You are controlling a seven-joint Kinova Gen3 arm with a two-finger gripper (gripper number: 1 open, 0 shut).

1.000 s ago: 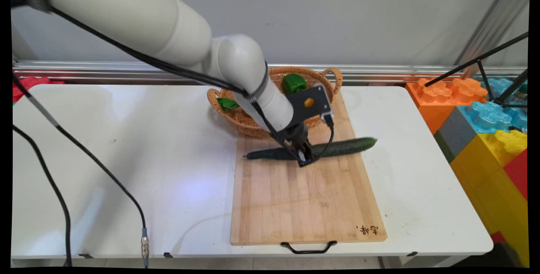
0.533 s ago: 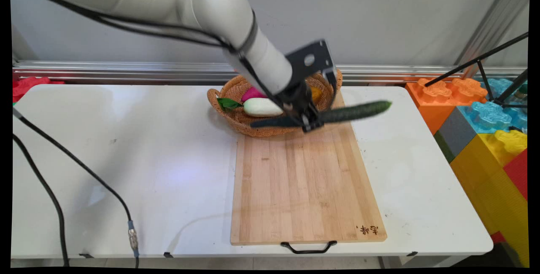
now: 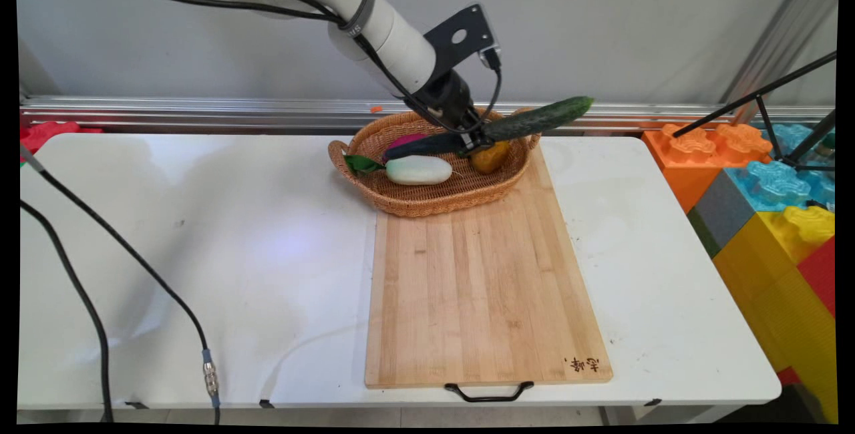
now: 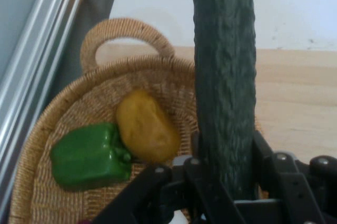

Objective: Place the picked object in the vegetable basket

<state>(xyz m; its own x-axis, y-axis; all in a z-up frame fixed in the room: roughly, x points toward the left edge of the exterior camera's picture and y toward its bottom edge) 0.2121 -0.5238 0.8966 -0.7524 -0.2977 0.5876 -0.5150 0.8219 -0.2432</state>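
Fingers [image 3: 473, 145] are clamped tight round the middle of the cucumber [image 3: 528, 121], carrying it tilted in the air right above the basket [image 3: 427, 200], over the potato [image 4: 146, 126] and pepper [image 4: 89, 155].

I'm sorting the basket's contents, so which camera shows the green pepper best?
The hand view. There the green pepper lies in plain sight in the wicker basket, touching a yellow-brown vegetable, left of the cucumber that the end effector grips. In the main view I cannot make out the pepper; the arm and cucumber cover that part of the basket.
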